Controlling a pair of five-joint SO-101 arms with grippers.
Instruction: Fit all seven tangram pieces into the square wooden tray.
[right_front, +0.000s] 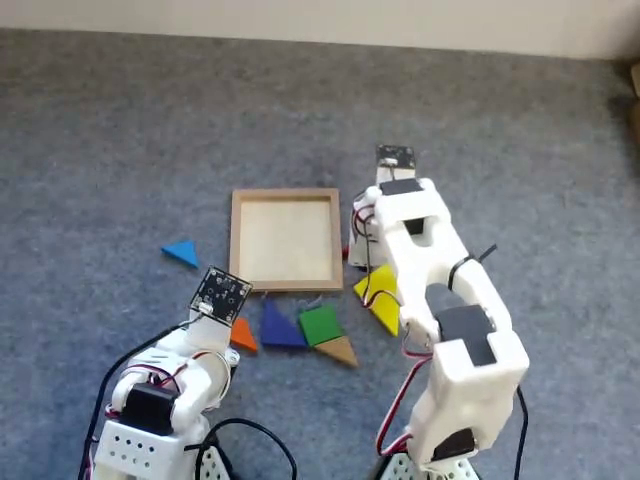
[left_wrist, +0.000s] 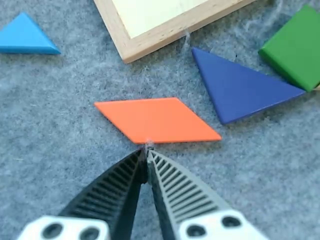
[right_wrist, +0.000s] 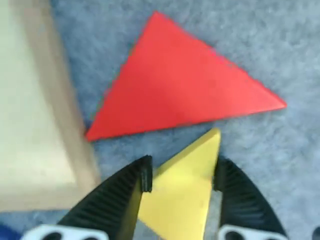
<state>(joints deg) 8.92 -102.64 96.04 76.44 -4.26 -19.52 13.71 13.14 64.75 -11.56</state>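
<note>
Grey carpet (right_front: 120, 130) seen from above, with the square wooden tray (right_front: 285, 194) at its centre and pieces lying outside it. The red triangle (right_wrist: 180, 95) lies at the tray's 3 o'clock. My right jaws stand apart, astride the yellow triangle (right_wrist: 182, 195) at 4 o'clock. At 6 o'clock lie the dark blue triangle (left_wrist: 240, 85), the green square (left_wrist: 295, 47) and the orange parallelogram (left_wrist: 157, 120). My left jaws, pressed together, touch the parallelogram's edge. The light blue triangle (right_front: 181, 252) lies at 9 o'clock.

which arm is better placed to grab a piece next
Probably right: the right gripper is open astride the yellow triangle, near the tray. The left gripper is shut, tips at the edge of the orange parallelogram.
</note>
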